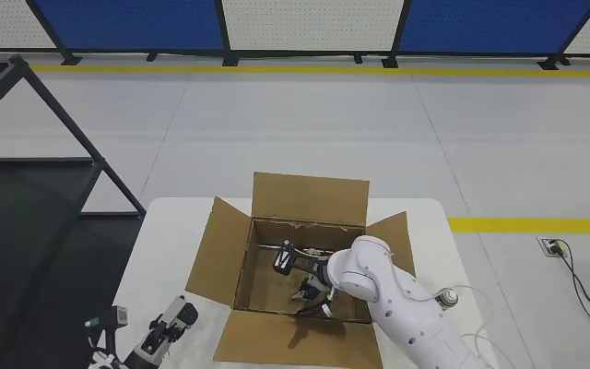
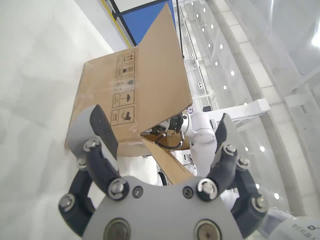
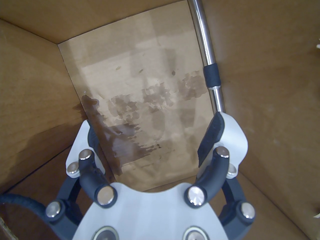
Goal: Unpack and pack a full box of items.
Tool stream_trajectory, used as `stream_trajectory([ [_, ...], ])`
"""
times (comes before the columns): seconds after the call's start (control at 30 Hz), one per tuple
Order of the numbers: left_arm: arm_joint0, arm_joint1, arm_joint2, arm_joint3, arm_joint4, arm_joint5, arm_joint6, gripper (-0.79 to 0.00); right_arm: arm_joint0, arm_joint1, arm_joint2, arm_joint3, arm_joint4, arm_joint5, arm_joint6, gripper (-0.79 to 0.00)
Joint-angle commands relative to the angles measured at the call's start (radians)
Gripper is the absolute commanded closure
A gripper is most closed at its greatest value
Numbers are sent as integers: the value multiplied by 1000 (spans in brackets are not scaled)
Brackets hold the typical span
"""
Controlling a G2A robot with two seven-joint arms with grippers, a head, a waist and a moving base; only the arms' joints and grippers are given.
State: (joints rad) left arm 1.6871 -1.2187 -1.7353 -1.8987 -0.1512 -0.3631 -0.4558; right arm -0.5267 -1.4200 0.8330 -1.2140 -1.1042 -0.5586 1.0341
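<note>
The box point(image 1: 309, 196) sits open on the bench point(image 1: 171, 258), and inside it a rod point(image 3: 201, 31) lies lengthwise along one wall, its near end just beside the wide-spread right fingers point(image 3: 212, 136), far nearer than the left fingers point(image 2: 103, 126), also wide, outside.

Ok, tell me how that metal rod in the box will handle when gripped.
The rod looks polished, so probably slippery; its black band likely grips better. Round and straight, it would probably roll if nudged. It seems stiff.
</note>
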Motion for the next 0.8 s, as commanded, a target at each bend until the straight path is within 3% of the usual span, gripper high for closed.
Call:
stream_trajectory([
  [0.0,-12,-1,16,5,16,-5,9,-785,2,0,-2,3,1,-1,1,-785],
  [0.3,-104,-3,97,43,82,17,30,-785,11,-4,-16,26,4,-5,-8,-785],
  [0.43,-131,-10,127,64,121,5,142,-785,10,-3,-14,38,9,-8,-18,-785],
  [0.5,-135,-15,148,72,150,-9,208,-668,9,-2,-12,43,11,-10,-21,-785],
  [0.53,-135,-15,148,72,150,-9,208,-665,9,-1,-10,45,11,-11,-22,-785],
  [0.57,-135,-15,148,72,150,-9,208,-671,8,-1,-10,45,12,-12,-22,-785],
  [0.6,-135,-15,148,72,150,-9,208,-757,8,-1,-9,46,11,-11,-23,-785],
  [0.63,-135,-15,148,72,150,-9,208,-785,8,0,-8,46,11,-11,-23,-785],
  [0.7,-135,-15,148,72,150,-9,208,-785,8,1,-8,47,12,-14,-23,-785],
  [0.73,-135,-15,148,72,150,-9,208,-646,9,1,-6,49,15,-15,-23,-785],
  [0.77,-135,-15,148,72,150,-9,208,-428,10,1,-6,49,16,-16,-22,-785],
])
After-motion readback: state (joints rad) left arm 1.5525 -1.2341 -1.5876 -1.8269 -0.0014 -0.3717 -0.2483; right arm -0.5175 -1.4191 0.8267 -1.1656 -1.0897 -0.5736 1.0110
